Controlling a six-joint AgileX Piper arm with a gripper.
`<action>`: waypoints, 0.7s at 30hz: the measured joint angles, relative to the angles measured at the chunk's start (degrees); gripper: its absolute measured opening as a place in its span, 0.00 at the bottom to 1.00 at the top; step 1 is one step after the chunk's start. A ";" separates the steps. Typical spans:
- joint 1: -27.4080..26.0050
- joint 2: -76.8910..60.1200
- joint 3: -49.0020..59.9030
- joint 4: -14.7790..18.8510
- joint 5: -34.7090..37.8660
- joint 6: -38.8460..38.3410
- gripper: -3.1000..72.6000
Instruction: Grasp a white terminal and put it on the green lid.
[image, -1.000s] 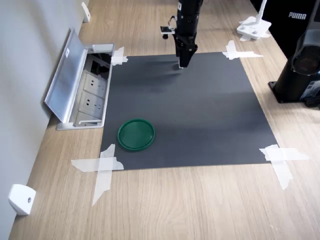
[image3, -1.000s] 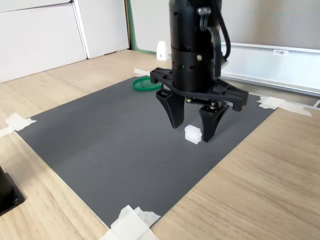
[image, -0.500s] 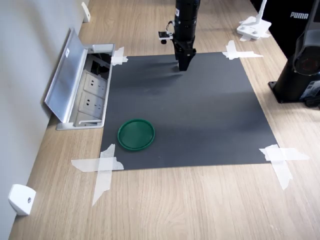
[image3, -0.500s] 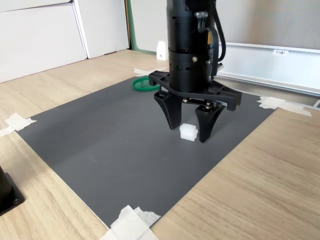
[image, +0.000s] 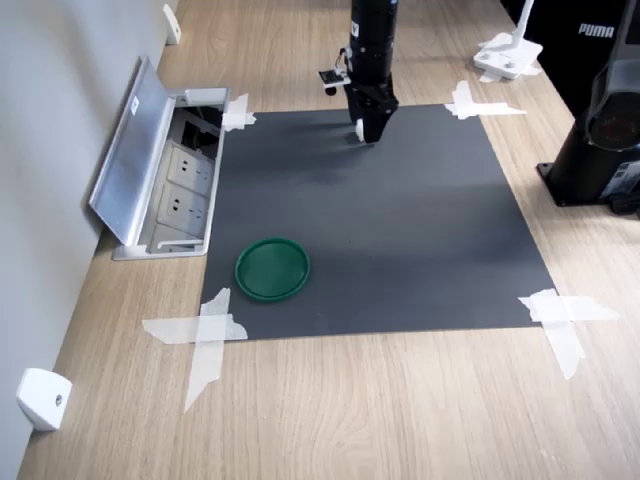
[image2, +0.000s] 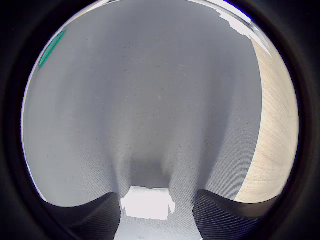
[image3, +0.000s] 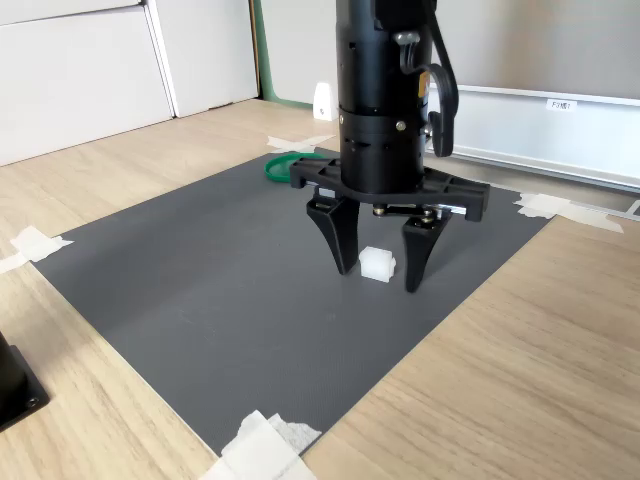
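Gripper (image3: 378, 282) is down over the terminal (image3: 377, 264) w/ jaws spread wide, one finger each side, neither touching it yet; nothing held. Terminal sits on the dark mat (image3: 200, 280), near the mat's far edge in the first exterior view, mostly hidden there behind the gripper (image: 366, 135). In the wrist view it shows as a white block (image2: 146, 203) between the two fingers.

Lid (image: 272, 268) lies flat at the mat's near-left corner in the first exterior view, well apart from the terminal; only a green sliver (image3: 290, 167) shows behind the arm in the second exterior view.

Handling, judged: small stiff plastic, prob. very light, smooth sides, so it could skid or twist as the jaws shut. Best hold: across its two flat opposite sides, low and centred, approx. where the fingers stand now. Not fragile.
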 joint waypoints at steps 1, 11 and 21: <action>0.00 0.05 0.00 0.00 0.00 -0.54 0.86; 0.00 0.63 0.00 0.63 -0.06 -2.48 0.65; 0.00 0.63 0.00 1.05 0.34 -4.47 0.46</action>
